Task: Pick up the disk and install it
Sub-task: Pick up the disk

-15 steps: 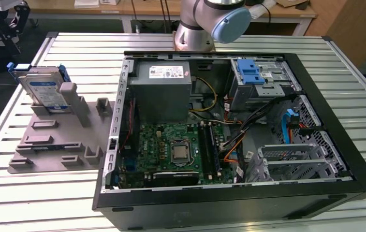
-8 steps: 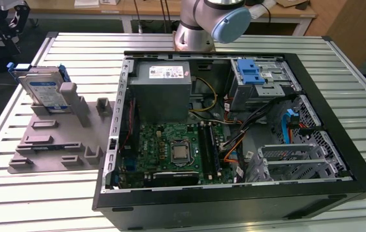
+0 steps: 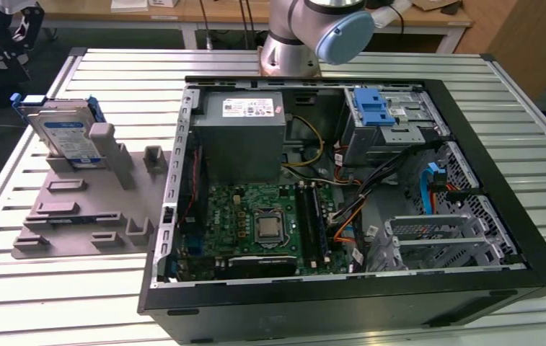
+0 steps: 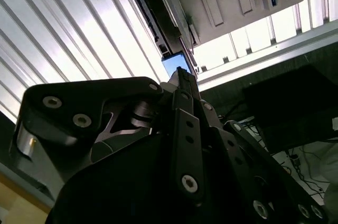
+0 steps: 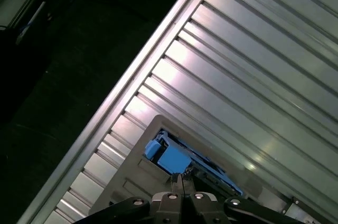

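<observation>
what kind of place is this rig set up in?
Probably a robotics lab or test bench, not a factory line: a slatted aluminium table carries an opened desktop computer case and a grey fixture plate holding the disk, with wooden workbenches behind the arm's base.

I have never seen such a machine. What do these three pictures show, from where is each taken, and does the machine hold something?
This is one robot arm at a slatted metal table. The exterior view, from a camera off the arm, shows an open computer case and, at the exterior view's left, a grey holder with the disk standing on edge in it. Both wrist views come from cameras riding on the arm, looking along its jaws. In the first wrist view the jaws are closed together, point toward the disk's blue bracket and hold nothing.
</observation>
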### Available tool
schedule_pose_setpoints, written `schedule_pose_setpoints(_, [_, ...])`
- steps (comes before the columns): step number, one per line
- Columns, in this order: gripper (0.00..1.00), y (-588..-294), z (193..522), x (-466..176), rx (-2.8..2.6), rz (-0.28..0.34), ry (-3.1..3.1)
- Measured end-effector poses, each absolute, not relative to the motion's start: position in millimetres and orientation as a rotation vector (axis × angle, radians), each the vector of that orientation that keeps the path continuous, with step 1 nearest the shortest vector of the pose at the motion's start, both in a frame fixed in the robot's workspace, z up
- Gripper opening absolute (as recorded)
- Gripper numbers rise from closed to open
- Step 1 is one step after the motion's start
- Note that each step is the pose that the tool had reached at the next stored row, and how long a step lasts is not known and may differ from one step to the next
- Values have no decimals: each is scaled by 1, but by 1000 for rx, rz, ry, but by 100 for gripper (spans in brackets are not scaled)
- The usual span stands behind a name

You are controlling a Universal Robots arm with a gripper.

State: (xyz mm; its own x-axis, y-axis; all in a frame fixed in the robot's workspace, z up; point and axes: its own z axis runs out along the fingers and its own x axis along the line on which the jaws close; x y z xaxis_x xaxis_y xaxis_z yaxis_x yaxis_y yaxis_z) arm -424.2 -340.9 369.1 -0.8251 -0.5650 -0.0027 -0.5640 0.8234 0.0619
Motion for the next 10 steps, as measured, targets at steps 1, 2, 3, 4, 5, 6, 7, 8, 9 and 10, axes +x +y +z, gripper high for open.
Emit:
schedule_pose_setpoints(1, [11,-341,369,-424,930,-94,-2983])
schedule_pose_setpoints(2, [11,-341,369,-424,937,-94,-2980])
schedule_pose_setpoints(3, [11,-341,369,-424,943,-94,-2978])
schedule_pose_setpoints(4, [11,-341,369,-424,949,-93,-2976])
schedule_pose_setpoints(5, [11,-341,369,-424,954,-93,-2975])
schedule_pose_setpoints(6, [11,-341,369,-424,959,-93,-2973])
schedule_pose_setpoints(7, [11,-341,369,-424,965,-93,-2971])
schedule_pose_setpoints(8, [11,-341,369,-424,970,-93,-2969])
schedule_pose_setpoints(9, [11,-341,369,-424,976,-93,-2967])
schedule_pose_setpoints(10, [11,-341,369,-424,982,-93,-2965])
